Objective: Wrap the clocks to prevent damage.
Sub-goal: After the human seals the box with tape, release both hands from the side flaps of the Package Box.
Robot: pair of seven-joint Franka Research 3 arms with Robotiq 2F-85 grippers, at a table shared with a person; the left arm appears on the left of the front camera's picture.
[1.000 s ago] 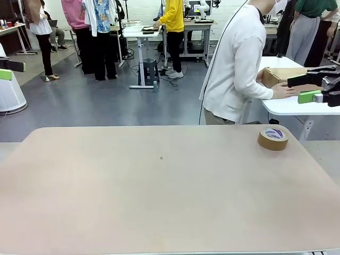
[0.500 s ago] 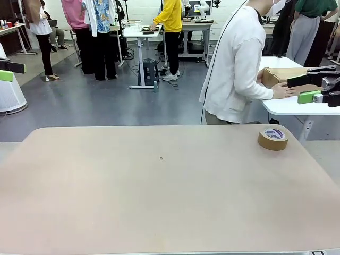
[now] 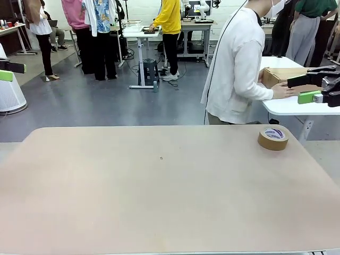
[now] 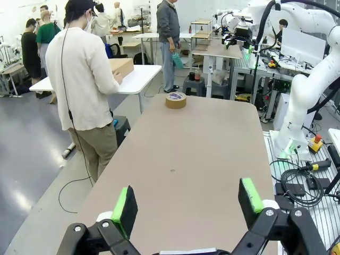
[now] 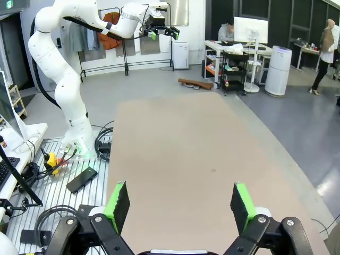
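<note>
The clocks are out of view. My left gripper hangs open high above the table's left edge. In the left wrist view its green pads stand wide apart with nothing between them, above the bare tan table. My right gripper is open at the far right, level with the person's hands. The right wrist view has the right gripper wide open over the tabletop. A person in a white top stands at the far side, turned to a side table, hands on a cardboard box.
A roll of brown tape lies flat near the table's far right corner; the tape roll also shows in the left wrist view. The white side table stands just beyond that corner. Cables and a stand base sit beside the table.
The person at the far side has shifted slightly upright. Both arms and the tape roll have stayed where they were.
</note>
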